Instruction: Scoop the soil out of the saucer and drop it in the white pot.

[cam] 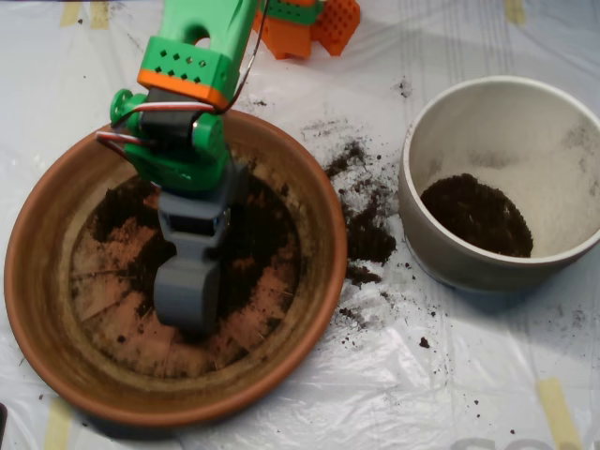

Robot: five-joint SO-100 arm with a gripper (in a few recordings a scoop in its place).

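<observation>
The terracotta saucer (pixel 56 309) fills the left half of the overhead view. Dark soil (pixel 258 230) lies in patches and smears on its ridged base, mostly in the upper half. My grey scoop (pixel 187 295) hangs from the green arm, reaches down into the middle of the saucer, and its tip sits at or just above the base. The white pot (pixel 427 225) stands at the right. A heap of soil (pixel 478 216) rests in the pot's bottom.
Spilled soil (pixel 366 220) is strewn on the plastic sheet between saucer and pot. Orange and green arm parts (pixel 309 23) sit at the top edge. Yellow tape strips (pixel 558 412) hold the sheet down.
</observation>
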